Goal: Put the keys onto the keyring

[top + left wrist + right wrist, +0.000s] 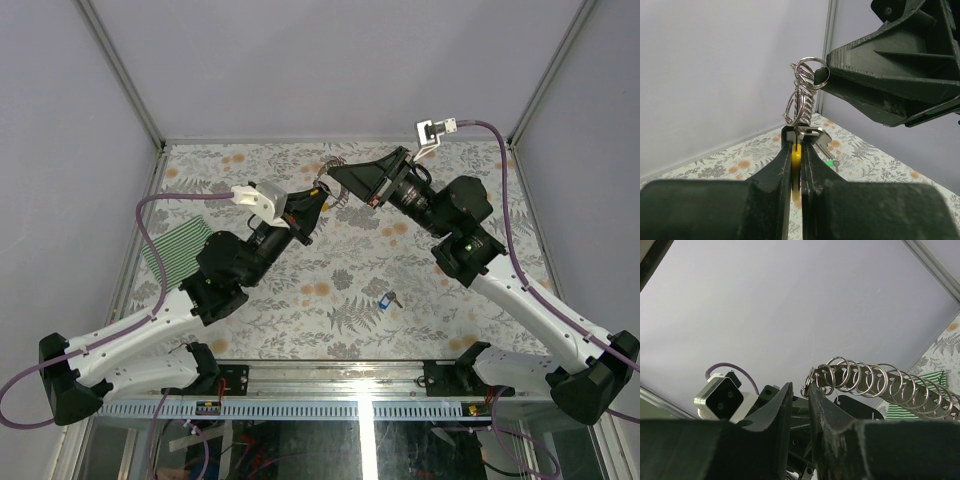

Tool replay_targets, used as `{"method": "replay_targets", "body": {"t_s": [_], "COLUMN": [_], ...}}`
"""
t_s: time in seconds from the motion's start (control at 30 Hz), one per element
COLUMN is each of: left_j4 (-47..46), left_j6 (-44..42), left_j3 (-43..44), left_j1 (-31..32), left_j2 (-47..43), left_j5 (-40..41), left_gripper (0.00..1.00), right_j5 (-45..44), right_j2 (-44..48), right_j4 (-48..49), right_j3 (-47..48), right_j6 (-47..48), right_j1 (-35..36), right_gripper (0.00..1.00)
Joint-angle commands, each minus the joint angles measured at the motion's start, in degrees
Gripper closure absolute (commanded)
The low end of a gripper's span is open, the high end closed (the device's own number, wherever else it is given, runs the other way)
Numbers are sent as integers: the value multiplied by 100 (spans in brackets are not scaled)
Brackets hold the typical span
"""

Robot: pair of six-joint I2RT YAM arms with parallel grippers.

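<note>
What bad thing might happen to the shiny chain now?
The left gripper pinches only the yellow tag, so the keyring sticking up might twist or slip out if the right gripper tugs its top ring. The right jaws stand nearly together at that ring, and I cannot tell if they grip it; it might pop free. The blue key lies alone on the table and might get left off.

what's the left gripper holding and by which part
The left gripper is shut on the keyring, pinching it by its yellow tag.
</note>
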State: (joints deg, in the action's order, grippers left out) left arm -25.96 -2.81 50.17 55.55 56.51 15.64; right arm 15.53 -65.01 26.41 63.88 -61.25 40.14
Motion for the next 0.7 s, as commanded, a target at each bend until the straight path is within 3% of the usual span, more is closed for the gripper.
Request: {"method": "replay_targets", "body": {"t_s": [0.0, 0.13, 0.4, 0.67], "left_j4": [-247, -243, -91, 547], "left_j6": [-86, -88, -123, -152], "left_j3": [255, 249, 267, 325], "left_j1": [54, 63, 79, 91], "left_j2": [-10, -11, -56, -202], "left_j5": [-28, -30, -43, -123], "left_gripper": [100, 100, 100, 97], "right_j5": [-154, -188, -226, -82], "right_j2": [-47, -47, -17, 149], "right_j4": [223, 168, 104, -215], "right_j3": [310, 302, 308, 418], "right_j6": [172, 228, 463, 1881], "right_j1": [64, 63, 64, 64], "right_gripper": [76, 80, 100, 100]}}
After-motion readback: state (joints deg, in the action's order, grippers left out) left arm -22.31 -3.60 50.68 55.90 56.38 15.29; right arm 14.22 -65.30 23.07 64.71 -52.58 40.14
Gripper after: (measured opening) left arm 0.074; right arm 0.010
